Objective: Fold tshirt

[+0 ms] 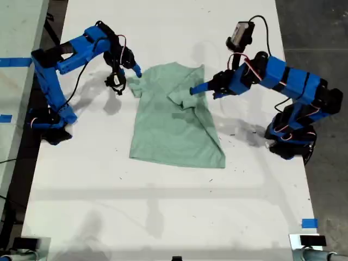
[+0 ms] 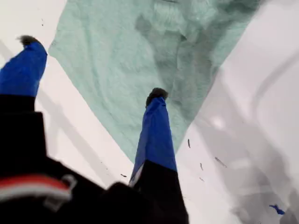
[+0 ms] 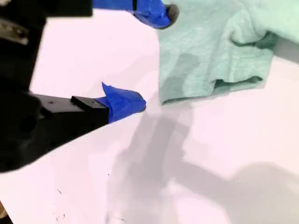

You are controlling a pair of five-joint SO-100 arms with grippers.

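The near stretch of the white table (image 1: pixel 163 217) lay bare, with free room to work. Mid-table sat the tshirt (image 1: pixel 168 125), its sleeve on the exterior view's right already folded inward; the other sleeve and the body looked still to fold. My first gripper (image 2: pixel 91 67) hovered spread and empty above that folded side. Farther off, my second gripper (image 3: pixel 147 58) gaped beside the unfolded sleeve.

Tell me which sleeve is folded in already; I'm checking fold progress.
The sleeve on the exterior view's right, near my first gripper: it lies doubled over the tshirt. The other sleeve sticks out flat.
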